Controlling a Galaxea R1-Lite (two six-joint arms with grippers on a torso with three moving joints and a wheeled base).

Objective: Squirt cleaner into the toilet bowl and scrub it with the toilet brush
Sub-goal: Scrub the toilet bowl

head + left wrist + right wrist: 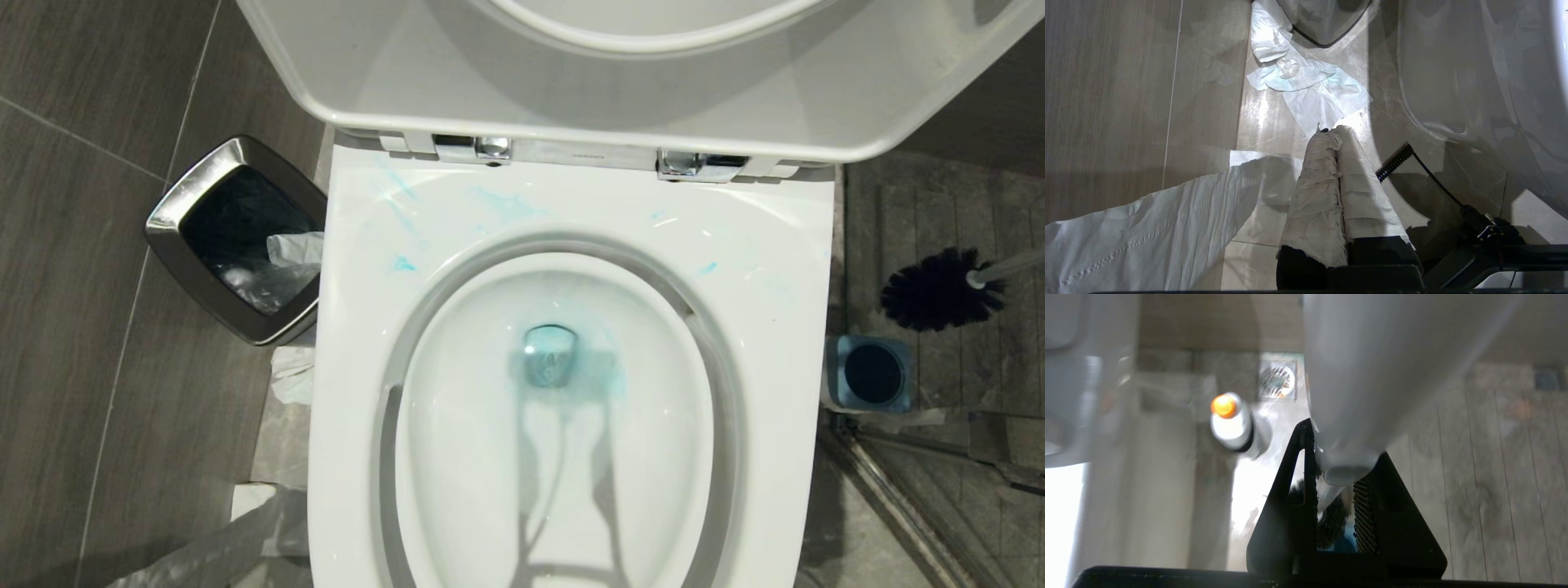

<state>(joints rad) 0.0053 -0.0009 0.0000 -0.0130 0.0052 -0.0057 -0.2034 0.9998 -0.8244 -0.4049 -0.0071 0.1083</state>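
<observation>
Beside the toilet bowl (784, 269), toilet brush (939, 287) handle cut off at frame edge, right pincer (1335, 486) clamped on it, left pincer (1337, 134) together.

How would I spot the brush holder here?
Start at the big white toilet. On the floor beside its right edge stands a small square blue holder with a dark round opening. Unlike the steel-rimmed bin on the toilet's other side, it is blue and much smaller.
</observation>
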